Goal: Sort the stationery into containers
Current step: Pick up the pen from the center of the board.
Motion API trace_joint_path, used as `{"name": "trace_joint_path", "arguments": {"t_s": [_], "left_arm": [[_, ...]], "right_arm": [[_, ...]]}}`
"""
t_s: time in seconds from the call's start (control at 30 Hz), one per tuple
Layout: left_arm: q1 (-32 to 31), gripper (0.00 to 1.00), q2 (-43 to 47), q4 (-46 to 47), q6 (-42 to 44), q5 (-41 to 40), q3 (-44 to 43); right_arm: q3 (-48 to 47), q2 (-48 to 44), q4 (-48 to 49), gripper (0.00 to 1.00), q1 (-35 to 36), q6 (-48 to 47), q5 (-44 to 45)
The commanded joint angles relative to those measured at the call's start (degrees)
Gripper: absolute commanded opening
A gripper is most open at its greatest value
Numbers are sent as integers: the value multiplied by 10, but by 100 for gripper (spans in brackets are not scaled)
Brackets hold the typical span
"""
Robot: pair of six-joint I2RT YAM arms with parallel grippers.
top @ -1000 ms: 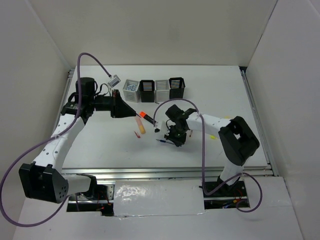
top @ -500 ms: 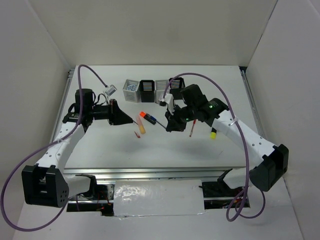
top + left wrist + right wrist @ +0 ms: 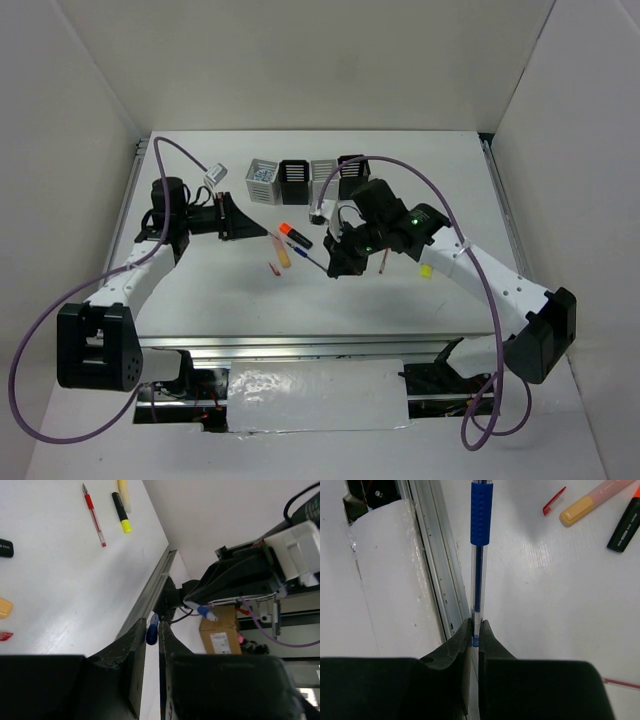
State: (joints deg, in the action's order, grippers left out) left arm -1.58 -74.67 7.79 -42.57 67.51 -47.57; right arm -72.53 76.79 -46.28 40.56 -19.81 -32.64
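The right hand is clamped on the tail of the thin blue pen, whose long axis runs straight out past the fingertips. The row of four cups lies beyond this hand, toward the desk's far edge. The left hand has its fingers almost together; whether it grips anything cannot be told.
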Motion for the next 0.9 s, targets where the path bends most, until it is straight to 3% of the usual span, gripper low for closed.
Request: {"name": "trace_joint_path", "arguments": {"t_s": [0.0, 0.33, 0.57, 0.87], "left_arm": [[11, 0, -9, 30, -48, 38, -20], [13, 0, -3, 9, -69, 44, -18], [12, 0, -2, -70, -14, 37, -31], [10, 0, 23, -58, -14, 16, 6]], "right_arm": [[13, -28, -6, 0, 21, -6, 25], [14, -11, -1, 0, 58, 0, 72], [4, 8, 3, 0, 72, 7, 89], [-7, 33, 16, 0, 95, 30, 105]]}}
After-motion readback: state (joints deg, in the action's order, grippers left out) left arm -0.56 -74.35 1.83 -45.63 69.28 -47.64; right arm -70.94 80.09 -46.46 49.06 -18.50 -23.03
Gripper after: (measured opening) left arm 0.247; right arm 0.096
